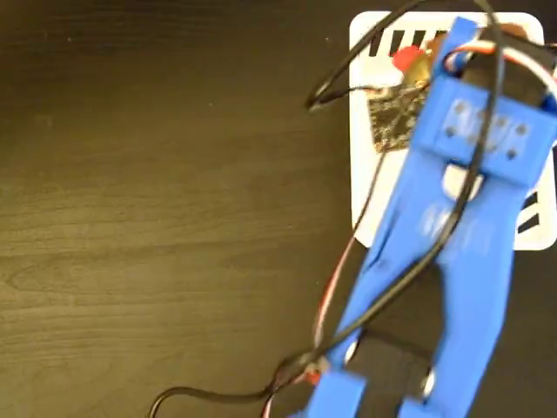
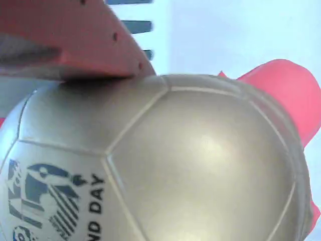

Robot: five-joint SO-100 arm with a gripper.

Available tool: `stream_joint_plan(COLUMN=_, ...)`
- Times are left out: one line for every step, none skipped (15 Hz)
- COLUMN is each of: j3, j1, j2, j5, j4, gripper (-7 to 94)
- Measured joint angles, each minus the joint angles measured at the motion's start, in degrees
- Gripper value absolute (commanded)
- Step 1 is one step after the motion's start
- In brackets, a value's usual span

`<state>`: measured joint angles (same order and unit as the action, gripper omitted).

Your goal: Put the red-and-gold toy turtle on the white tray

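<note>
Turtle (image 2: 200,165), red-and-gold, toy: clamped by gripper (image 1: 418,74); one red finger (image 2: 75,40) presses its gold shell. Position: over white tray (image 1: 370,174), striped corner. Contact with tray unclear. Remaining: release, withdraw.

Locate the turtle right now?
In the fixed view the red-and-gold toy turtle sits top right, over the white tray, under the tool.

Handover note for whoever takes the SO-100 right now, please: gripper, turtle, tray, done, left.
Gripper: over the white tray, apparently shut on the red-and-gold toy turtle; a red finger presses its gold shell in the wrist view.
Turtle: at the tray's upper part, red bit showing; whether it touches the tray can't be told.
Done: carried to the tray.
Left: lower if needed, release, back off.
</note>
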<state>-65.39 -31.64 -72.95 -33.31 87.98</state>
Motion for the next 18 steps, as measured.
stream_joint_plan(j3=-0.62, j1=0.62, j2=0.79, j5=0.0, j4=-0.88, gripper=0)
stream_joint_plan(j3=-1.14, j1=0.79, j2=1.05, j5=0.0, j4=-1.41, gripper=0)
stream_joint_plan(j3=-1.49, j1=0.62, j2=1.49, j5=0.0, j4=-1.58, gripper=0)
stream_joint_plan(j3=-1.58, j1=0.35, j2=1.67, j5=0.0, j4=-1.58, gripper=0)
stream_joint_plan(j3=-2.02, j1=0.35, j2=1.85, j5=0.0, j4=-1.85, gripper=0)
stream_joint_plan(j3=-3.08, j1=0.35, j2=1.85, j5=0.0, j4=-2.72, gripper=0)
stream_joint_plan(j3=-4.13, j1=0.44, j2=1.85, j5=0.0, j4=-3.69, gripper=0)
stream_joint_plan(j3=-5.19, j1=0.44, j2=1.85, j5=0.0, j4=-4.31, gripper=0)
stream_joint_plan(j3=-6.24, j1=0.35, j2=1.85, j5=0.0, j4=-4.57, gripper=0)
stream_joint_plan(j3=-7.38, j1=0.35, j2=1.85, j5=0.0, j4=-4.83, gripper=0)
stream_joint_plan(j3=-8.35, j1=0.35, j2=1.85, j5=0.0, j4=-5.8, gripper=0)
stream_joint_plan(j3=-9.76, j1=0.35, j2=1.85, j5=0.0, j4=-6.77, gripper=0)
stream_joint_plan(j3=-10.28, j1=0.35, j2=1.85, j5=0.0, j4=-7.29, gripper=0)
stream_joint_plan(j3=-10.28, j1=0.35, j2=1.85, j5=0.0, j4=-7.56, gripper=1)
stream_joint_plan(j3=-10.28, j1=0.35, j2=1.85, j5=0.0, j4=-7.56, gripper=7)
stream_joint_plan(j3=-10.28, j1=0.53, j2=1.85, j5=0.0, j4=-7.47, gripper=26)
stream_joint_plan(j3=-10.28, j1=0.88, j2=1.85, j5=0.0, j4=-7.47, gripper=45)
stream_joint_plan(j3=-10.28, j1=1.41, j2=1.85, j5=0.0, j4=-7.82, gripper=60)
